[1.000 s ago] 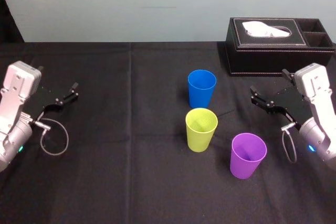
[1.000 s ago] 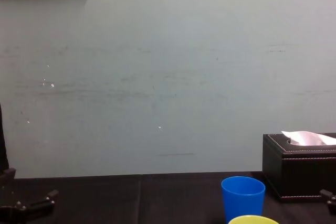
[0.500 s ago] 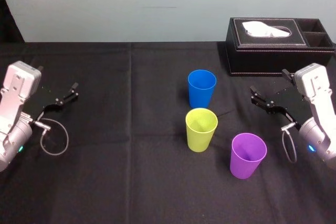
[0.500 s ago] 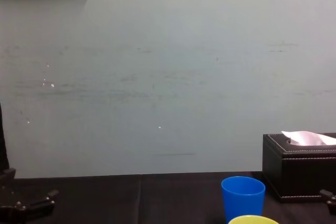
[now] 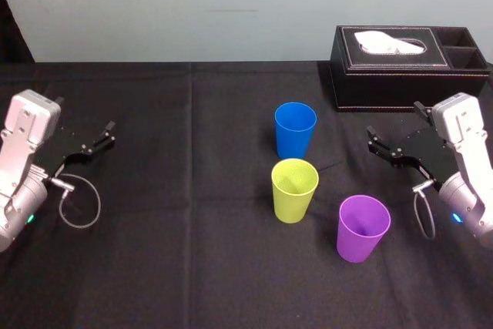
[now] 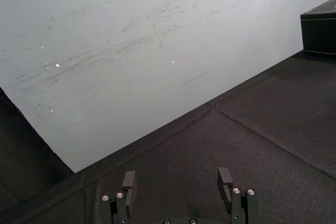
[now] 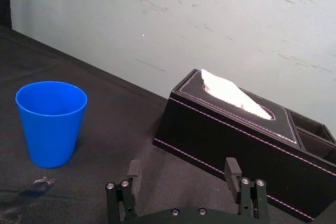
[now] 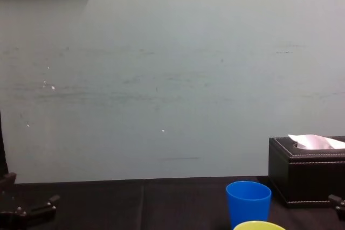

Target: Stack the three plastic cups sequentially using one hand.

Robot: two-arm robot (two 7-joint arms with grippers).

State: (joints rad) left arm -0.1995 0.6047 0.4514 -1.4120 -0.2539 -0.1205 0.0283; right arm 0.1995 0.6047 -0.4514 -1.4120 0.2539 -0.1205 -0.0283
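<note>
My right gripper (image 5: 394,119) is at the right side of the table (image 5: 192,260). It is wide open and holds nothing. It points in toward the middle of the table. The black tissue box (image 5: 400,75) sits a little way behind it, at the back. My left gripper (image 5: 84,112) is far off at the left side. It is wide open too, with nothing in it.

The purple cup (image 5: 363,227) is the one nearest my right gripper. It is a bit to the left of the gripper and closer to me. The yellow-green cup (image 5: 294,189) stands to the left of the purple one and a bit farther back. The blue cup (image 5: 296,129) stands just behind the yellow-green one. All three cups stand upright with the open end up. Each one is on its own, and none sits inside another.
</note>
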